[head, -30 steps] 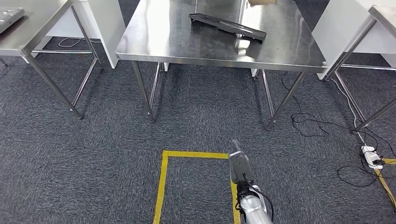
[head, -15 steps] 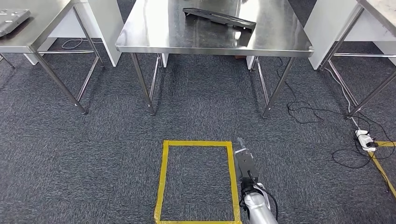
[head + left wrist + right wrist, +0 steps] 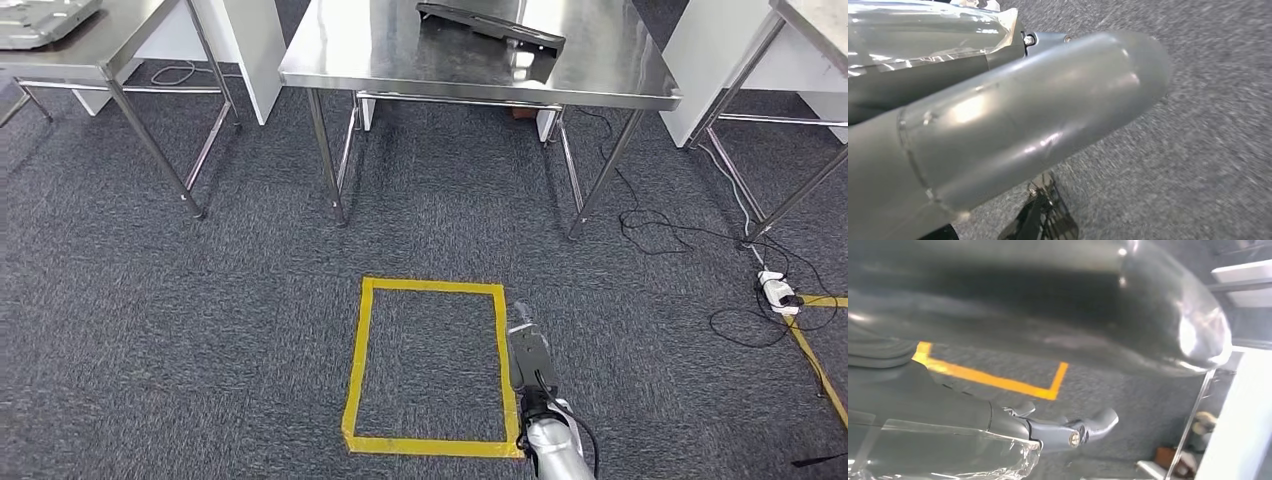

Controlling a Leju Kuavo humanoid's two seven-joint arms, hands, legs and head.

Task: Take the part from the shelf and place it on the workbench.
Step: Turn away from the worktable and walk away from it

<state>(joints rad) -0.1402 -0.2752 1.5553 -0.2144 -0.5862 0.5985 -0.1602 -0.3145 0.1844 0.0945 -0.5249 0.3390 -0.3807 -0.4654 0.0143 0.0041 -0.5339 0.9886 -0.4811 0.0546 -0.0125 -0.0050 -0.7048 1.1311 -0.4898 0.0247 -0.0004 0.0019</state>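
Part [image 3: 492, 27] lies slightly propped on workbench [image 3: 620, 85], long axis running left-right.

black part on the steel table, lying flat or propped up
Slightly propped: the long black flat part rests on the shiny steel table with one end raised, shadow beneath it.

Bright overhead light, tabletop [image 3: 450, 50] glare, blurred wrist views

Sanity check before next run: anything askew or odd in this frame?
Mostly tidy. The dark part lies diagonally on the steel table, not square to its edges. Loose cables and a power strip trail across the carpet at right near the table legs. The right hand hangs just right of the yellow tape square.
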